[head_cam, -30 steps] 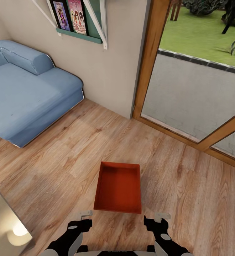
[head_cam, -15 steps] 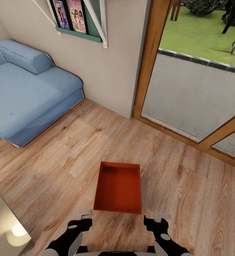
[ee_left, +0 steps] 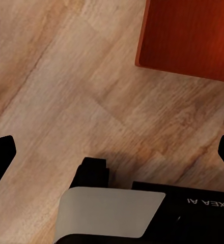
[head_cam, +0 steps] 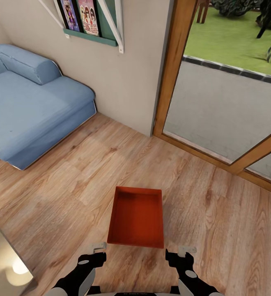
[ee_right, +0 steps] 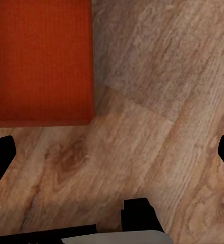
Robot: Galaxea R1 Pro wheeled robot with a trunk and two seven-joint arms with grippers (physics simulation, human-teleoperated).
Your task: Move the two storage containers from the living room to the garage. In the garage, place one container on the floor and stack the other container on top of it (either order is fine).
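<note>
One red-orange open-top storage container (head_cam: 136, 222) lies empty on the light wood plank floor (head_cam: 70, 185) of the living room, straight ahead of me. Both grippers hover low over the planks just short of its near edge, touching nothing. My left gripper (head_cam: 93, 255) is off its near left corner and my right gripper (head_cam: 183, 255) off its near right corner. The left wrist view has a corner of the container (ee_left: 193, 35) beyond the open left gripper (ee_left: 112, 152). In the right wrist view the container (ee_right: 38, 56) lies beyond the open right gripper (ee_right: 112, 152).
A blue sofa (head_cam: 28, 107) stands at the left against a cream wall that carries a shelf of books (head_cam: 90, 24). A wood-framed glass door (head_cam: 168, 82) runs along the right, with pavement and grass outside. A pale surface with a glowing lamp spot (head_cam: 18, 269) is at the lower left.
The whole picture has drifted by a few pixels, so the camera moved slightly. The container and both grippers keep their places relative to each other.
</note>
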